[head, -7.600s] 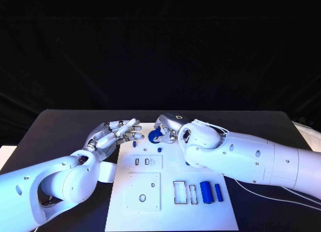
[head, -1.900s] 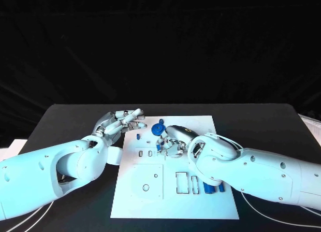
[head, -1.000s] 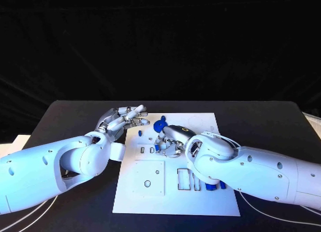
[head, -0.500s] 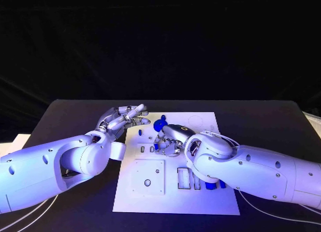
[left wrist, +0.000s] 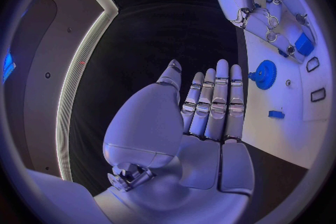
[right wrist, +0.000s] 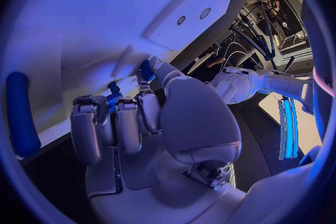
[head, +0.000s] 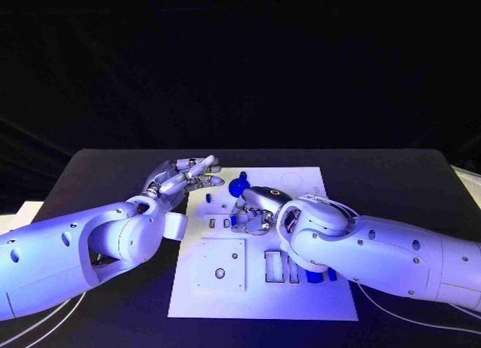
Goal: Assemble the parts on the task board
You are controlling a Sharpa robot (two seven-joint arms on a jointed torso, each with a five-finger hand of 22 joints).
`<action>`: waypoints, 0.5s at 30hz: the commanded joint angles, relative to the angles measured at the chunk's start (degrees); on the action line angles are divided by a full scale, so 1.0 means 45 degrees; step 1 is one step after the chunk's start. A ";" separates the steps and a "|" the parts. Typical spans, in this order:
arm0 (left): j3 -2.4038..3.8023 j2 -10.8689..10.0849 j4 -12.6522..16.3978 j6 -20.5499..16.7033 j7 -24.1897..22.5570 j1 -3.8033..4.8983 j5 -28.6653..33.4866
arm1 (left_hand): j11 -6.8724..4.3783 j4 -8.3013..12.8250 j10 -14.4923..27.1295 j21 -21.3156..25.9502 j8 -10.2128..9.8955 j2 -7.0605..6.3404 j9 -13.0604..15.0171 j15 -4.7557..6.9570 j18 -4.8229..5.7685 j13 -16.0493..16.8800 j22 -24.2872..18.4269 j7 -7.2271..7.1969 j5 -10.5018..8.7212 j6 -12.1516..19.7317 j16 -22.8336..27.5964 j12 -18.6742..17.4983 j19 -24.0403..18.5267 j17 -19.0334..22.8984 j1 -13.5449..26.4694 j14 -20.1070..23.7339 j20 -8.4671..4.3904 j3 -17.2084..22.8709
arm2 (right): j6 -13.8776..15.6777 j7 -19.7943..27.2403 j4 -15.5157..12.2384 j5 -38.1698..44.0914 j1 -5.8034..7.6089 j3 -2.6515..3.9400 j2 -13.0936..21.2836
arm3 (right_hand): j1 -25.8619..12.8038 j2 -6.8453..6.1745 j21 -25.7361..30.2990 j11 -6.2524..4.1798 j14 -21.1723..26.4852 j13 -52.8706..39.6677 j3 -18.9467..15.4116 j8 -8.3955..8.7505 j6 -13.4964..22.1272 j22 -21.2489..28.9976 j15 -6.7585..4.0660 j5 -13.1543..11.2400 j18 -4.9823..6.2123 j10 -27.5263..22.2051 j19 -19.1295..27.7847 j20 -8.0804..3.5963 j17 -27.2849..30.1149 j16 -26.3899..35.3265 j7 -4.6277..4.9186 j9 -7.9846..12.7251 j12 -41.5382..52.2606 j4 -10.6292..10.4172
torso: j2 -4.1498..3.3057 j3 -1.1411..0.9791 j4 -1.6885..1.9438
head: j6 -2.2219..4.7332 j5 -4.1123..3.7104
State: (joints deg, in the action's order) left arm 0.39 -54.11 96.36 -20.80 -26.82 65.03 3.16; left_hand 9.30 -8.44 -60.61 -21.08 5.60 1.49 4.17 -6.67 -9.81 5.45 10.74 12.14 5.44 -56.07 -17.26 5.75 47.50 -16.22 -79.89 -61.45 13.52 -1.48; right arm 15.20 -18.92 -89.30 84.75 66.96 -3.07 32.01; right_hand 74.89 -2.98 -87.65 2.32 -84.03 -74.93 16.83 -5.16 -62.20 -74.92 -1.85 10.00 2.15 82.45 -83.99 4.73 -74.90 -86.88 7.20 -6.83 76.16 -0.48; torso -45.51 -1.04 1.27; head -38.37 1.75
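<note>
You see the left hand flat, fingers straight and together, holding nothing. The right hand curls over the board, pinching a small blue part, its shape mostly hidden. A toothed blue gear stands mid-frame.

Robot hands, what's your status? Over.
Left hand open, beside board. Right hand pinching small blue part over board. Nothing in the way.

Right robot hand moved from gear down board.
</note>
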 commanded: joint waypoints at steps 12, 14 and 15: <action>0.0008 0.0031 -0.0007 0.0242 -0.0095 0.0008 0.0021 | -0.0003 0.0099 0.0003 -0.0062 -0.0053 0.0041 -0.0015 -0.0014 -0.0147 0.0015 0.0014 0.0014 -0.0033 -0.0031 0.0068 -0.0050 -0.0081 -0.0022 -0.0041 0.0064 -0.0020 0.0005 | -0.0446 -0.0453 0.0101 0.0251 -0.0136 -0.0114 0.0024 | -0.0372 -0.0439 0.0164 0.0154 -0.0953 -0.0456 -0.0445 0.0324 0.0555 -0.1836 0.0174 -0.0026 -0.0099 -0.0380 -0.0143 0.0108 -0.1546 0.0137 0.0177 0.0130 -0.0592 -0.0158 | 0.0003 0.0004 0.0011 | -0.0029 -0.0057; 0.0008 0.0034 -0.0010 0.0245 -0.0092 0.0008 0.0021 | -0.0003 0.0099 0.0003 -0.0062 -0.0053 0.0041 -0.0015 -0.0014 -0.0147 0.0015 0.0014 0.0014 -0.0033 -0.0031 0.0068 -0.0050 -0.0081 -0.0022 -0.0041 0.0064 -0.0020 0.0005 | -0.0307 -0.0446 0.0079 0.0266 -0.0142 -0.0114 0.0016 | -0.0493 -0.0532 0.0184 0.0201 -0.0948 -0.0413 -0.0663 0.0336 0.0755 -0.1805 0.0219 -0.0252 -0.0091 -0.0411 -0.0120 0.0160 -0.1525 0.0152 0.0217 0.0190 -0.0638 -0.0243 | 0.0003 0.0004 0.0013 | -0.0030 -0.0072; 0.0008 0.0035 -0.0011 0.0246 -0.0091 0.0008 0.0021 | -0.0003 0.0099 0.0003 -0.0062 -0.0053 0.0041 -0.0015 -0.0014 -0.0147 0.0015 0.0014 0.0014 -0.0033 -0.0031 0.0068 -0.0050 -0.0081 -0.0022 -0.0041 0.0064 -0.0020 0.0005 | -0.0254 -0.0441 0.0068 0.0271 -0.0144 -0.0114 0.0014 | -0.0518 -0.0551 0.0188 0.0211 -0.0947 -0.0406 -0.0729 0.0332 0.0799 -0.1800 0.0230 -0.0306 -0.0090 -0.0416 -0.0117 0.0171 -0.1519 0.0156 0.0225 0.0204 -0.0645 -0.0266 | 0.0002 0.0003 0.0016 | -0.0034 -0.0083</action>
State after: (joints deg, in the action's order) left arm 0.39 -54.07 96.25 -20.76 -26.78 65.03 3.17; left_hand 9.30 -8.44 -60.61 -21.08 5.60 1.51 4.17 -6.67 -9.81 5.45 10.74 12.14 5.44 -56.07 -17.26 5.72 47.50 -16.27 -79.91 -61.45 13.52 -1.48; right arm 15.47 -19.04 -89.34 85.40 66.84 -3.15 31.98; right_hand 72.85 -5.15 -87.10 3.13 -83.90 -74.92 14.05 -3.90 -58.95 -74.91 -1.29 9.09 2.14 80.82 -84.00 5.16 -74.94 -86.44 8.17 -6.03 73.66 -1.51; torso -45.52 -1.03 1.31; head -38.50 1.48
